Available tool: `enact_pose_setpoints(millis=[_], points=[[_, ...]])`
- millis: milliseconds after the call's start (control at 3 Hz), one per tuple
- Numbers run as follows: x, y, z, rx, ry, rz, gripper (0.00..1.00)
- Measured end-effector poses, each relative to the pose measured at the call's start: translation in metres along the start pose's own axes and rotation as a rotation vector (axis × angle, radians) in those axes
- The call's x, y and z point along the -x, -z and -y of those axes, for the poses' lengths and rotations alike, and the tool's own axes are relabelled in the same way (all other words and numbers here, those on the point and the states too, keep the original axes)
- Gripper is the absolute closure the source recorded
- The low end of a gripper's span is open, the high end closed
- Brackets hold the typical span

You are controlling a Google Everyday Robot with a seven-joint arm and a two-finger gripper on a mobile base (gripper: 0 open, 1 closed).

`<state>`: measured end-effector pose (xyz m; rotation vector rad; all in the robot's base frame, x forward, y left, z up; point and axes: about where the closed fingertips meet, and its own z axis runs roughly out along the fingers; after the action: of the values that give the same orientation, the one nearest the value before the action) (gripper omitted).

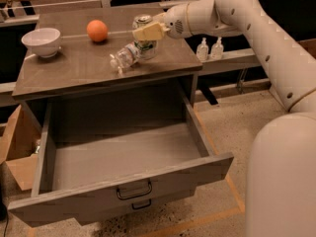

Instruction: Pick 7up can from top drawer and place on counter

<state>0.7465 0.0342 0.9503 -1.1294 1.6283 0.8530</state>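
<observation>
The 7up can stands upright at the front right of the counter, silver lid up. My gripper reaches in from the right and is shut on the can's upper part, with one pale finger across its front. The can's base is at or just above the counter top, right next to a lying water bottle. The top drawer is pulled wide open below the counter and nothing shows inside it. Its dark bail handle hangs on the front panel.
A clear plastic water bottle lies on its side left of the can. An orange and a white bowl sit further left. Two small bottles stand on the pale ledge at right. A cardboard box is at left on the floor.
</observation>
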Motion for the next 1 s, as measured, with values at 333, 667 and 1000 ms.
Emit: enact_pose_setpoints(millis=[333,667,1000], points=[[0.005,-0.024,-0.01,0.027,0.016,0.003,1.0],[0.012,-0.045,-0.021,0.049,0.03,0.019,0.84],[0.012,-0.06,-0.03,0.063,0.046,0.045,0.6]])
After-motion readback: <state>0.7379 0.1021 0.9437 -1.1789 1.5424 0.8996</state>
